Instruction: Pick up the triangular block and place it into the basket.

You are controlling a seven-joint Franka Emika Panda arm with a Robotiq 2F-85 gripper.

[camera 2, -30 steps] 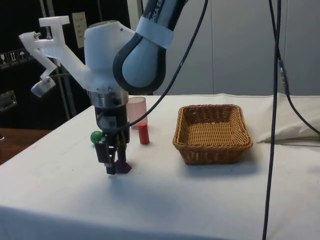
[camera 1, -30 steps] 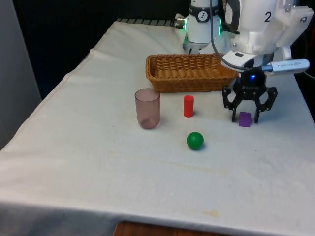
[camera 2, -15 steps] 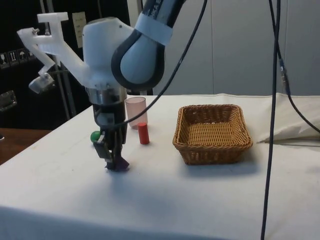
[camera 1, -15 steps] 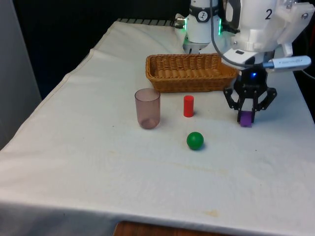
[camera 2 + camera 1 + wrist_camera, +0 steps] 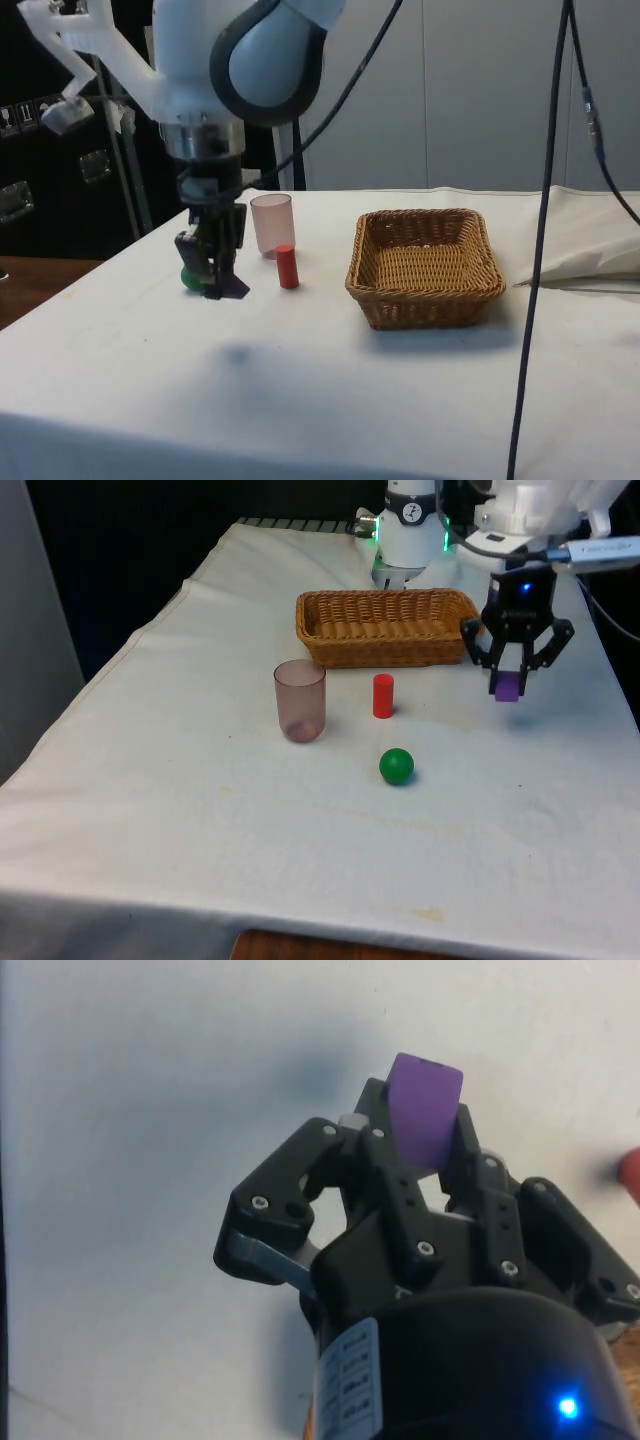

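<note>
Front view: you see the table (image 5: 200, 810) under its white cloth, and at its far end the wicker basket (image 5: 385, 627), wide and shallow. In front of the basket stands the pink cup (image 5: 300, 700), upright, with the red cylinder (image 5: 383, 695) just to the front view's right of it, also upright and apart from the cup. The green ball (image 5: 397, 766) lies nearer the camera than the cylinder, well clear of both.

The gripper (image 5: 508, 685) hangs off the front view's right corner of the basket, lifted above the cloth. Its jaws are closed on the purple block (image 5: 508, 686), which sits between the fingertips and pokes out below them. The block is off the table; you can see its shadow on the cloth beneath.

From the side view, you find the gripper (image 5: 219, 285) in front of the cup (image 5: 271, 225), with the block (image 5: 232, 287) pinched at the tips and jutting towards the cylinder (image 5: 287, 267). The ball (image 5: 190, 277) peeks out behind the fingers. The basket (image 5: 425, 266) stands well apart from the block.

In the wrist view, the block (image 5: 424, 1108) is clamped between the two fingers (image 5: 375, 1125), one flat face turned to you.
</note>
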